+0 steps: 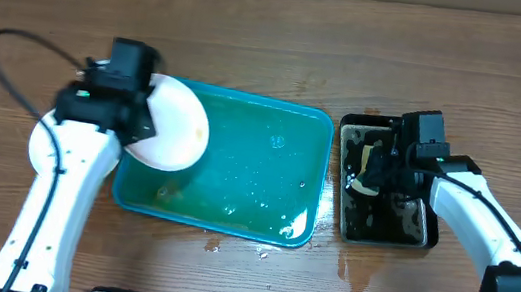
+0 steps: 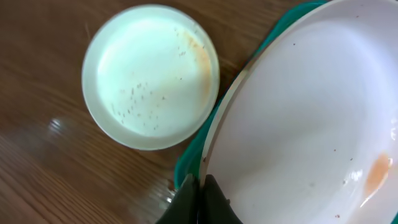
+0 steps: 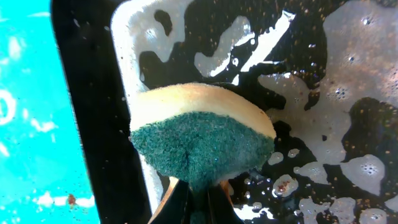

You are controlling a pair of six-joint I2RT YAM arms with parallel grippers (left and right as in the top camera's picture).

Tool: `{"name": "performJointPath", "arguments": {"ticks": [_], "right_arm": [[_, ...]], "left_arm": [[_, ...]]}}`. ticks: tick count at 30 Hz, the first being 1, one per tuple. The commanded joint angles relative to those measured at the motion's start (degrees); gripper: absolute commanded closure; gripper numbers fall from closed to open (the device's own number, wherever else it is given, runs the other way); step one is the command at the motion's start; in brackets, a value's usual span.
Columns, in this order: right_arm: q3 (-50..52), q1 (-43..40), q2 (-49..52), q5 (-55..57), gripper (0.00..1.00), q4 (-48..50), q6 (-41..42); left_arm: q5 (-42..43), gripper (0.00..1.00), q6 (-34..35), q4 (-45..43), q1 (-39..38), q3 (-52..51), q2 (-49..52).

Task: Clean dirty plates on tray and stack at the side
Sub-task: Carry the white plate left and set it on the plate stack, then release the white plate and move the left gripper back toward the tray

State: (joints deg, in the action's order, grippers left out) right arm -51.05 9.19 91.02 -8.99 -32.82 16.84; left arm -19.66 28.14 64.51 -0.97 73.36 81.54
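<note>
Jaws: left gripper [image 2: 200, 186] clamped on the rim of a white plate [image 2: 298, 124] at the tray's [image 1: 247, 95] left end. Right gripper [image 3: 199, 186] clamped on sponge [image 3: 199, 134] over black tray [image 1: 375, 230], right of tray. Second plate [image 2: 149, 74] lies on table just left of tray. Risks: thin rim grip on wet plate may slip; orange smear remains, so plate could be stacked dirty.

Wood-grain table [image 1: 254, 44] — wet spots [image 1: 356, 280].
</note>
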Motion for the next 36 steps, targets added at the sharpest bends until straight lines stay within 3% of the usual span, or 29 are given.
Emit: {"name": "performJointPath", "arguments": {"ticks": [1, 13, 23, 25, 28, 29, 36], "right_arm": [[0.1, 0.1, 0.7, -0.8, 0.96, 0.0, -0.6], [0.1, 0.1, 0.7, -0.8, 0.96, -0.9, -0.6], [0.1, 0.1, 0.7, -0.8, 0.96, -1.0, -0.6], [0.1, 0.1, 0.7, -0.8, 0.96, -1.1, -0.6], [0.1, 0.1, 0.7, -0.8, 0.96, -1.1, -0.6], [0.1, 0.1, 0.7, -0.8, 0.96, -1.1, -0.6], [0.1, 0.1, 0.7, -0.8, 0.96, -1.4, -0.6]], "left_arm": [[13.1, 0.96, 0.1, -0.2, 7.1, 1.0, -0.2], [17.9, 0.96, 0.2, -1.4, 31.7, 0.9, 4.9], [17.7, 0.94, 0.2, -3.8, 38.5, 0.9, 12.1], [18.0, 0.85, 0.2, -3.9, 38.9, 0.9, 12.5], [18.5, 0.37, 0.2, -3.9, 38.9, 1.0, 12.5], [19.3, 0.32, 0.2, -3.8, 38.9, 1.0, 12.4], [36.6, 0.39, -8.2, 2.1, 36.0, 1.0, 12.4]]}}
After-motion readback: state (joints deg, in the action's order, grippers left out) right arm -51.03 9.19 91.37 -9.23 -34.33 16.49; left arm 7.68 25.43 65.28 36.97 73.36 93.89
